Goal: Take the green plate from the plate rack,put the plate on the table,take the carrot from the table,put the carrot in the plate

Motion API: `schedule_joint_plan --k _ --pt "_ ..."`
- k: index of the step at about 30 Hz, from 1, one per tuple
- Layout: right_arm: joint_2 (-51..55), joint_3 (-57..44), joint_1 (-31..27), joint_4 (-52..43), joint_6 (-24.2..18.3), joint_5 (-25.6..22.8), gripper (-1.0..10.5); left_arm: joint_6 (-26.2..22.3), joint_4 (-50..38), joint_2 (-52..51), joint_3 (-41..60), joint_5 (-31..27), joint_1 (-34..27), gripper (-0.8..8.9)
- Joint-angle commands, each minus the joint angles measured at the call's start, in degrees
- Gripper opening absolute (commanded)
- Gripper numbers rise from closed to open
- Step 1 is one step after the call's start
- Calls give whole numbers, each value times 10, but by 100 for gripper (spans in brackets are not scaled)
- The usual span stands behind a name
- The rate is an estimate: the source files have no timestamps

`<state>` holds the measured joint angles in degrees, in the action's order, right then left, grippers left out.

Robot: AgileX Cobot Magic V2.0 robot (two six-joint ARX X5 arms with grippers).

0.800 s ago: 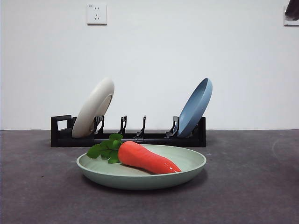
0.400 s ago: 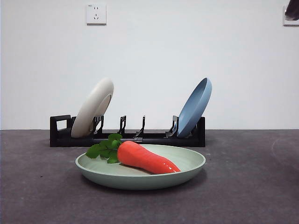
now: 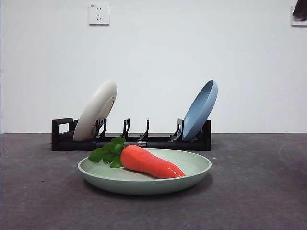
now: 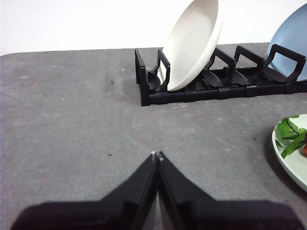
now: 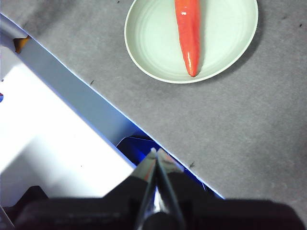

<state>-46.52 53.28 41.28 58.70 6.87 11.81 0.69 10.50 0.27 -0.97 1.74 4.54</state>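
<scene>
The green plate [image 3: 144,179] lies flat on the dark grey table [image 3: 249,191], in front of the plate rack [image 3: 132,140]. The carrot [image 3: 151,163] rests inside it, leaves pointing left. From high above, the right wrist view shows the plate [image 5: 225,43] with the carrot [image 5: 188,33] in it; my right gripper [image 5: 155,152] is shut, empty and far from them. Only a black tip [image 3: 300,9] shows at the front view's top right corner. My left gripper [image 4: 157,154] is shut and empty over bare table, apart from the rack [image 4: 216,86] and the plate's edge [image 4: 288,158].
A cream-white plate [image 3: 96,110] leans in the rack's left end and a blue plate [image 3: 200,109] in its right end. A white wall with a socket [image 3: 99,14] stands behind. The table's edge [image 5: 96,96] and a white surface beyond it show in the right wrist view.
</scene>
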Motion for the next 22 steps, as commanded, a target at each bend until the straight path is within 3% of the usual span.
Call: schedule_joint_plan --k 1,3,6,11,17,22 --pt "1 -3 1 -2 3 -2 2 4 -2 -2 8 0 -2 -3" --pt "11 -3 -6 -6 -23 -15 2 4 -2 -2 8 0 -2 -3" --pt "34 -4 -37 -28 -29 -25 2 4 -2 -2 8 0 -2 -3" --pt "95 -34 -133 -145 -45 -12 2 4 -2 -2 8 0 -2 -3" --pt "190 -131 -284 -257 -69 -12 2 4 -2 -2 8 0 -2 -3" --pt "277 -257 -349 -393 -82 -12 2 4 -2 -2 8 0 -2 -3"
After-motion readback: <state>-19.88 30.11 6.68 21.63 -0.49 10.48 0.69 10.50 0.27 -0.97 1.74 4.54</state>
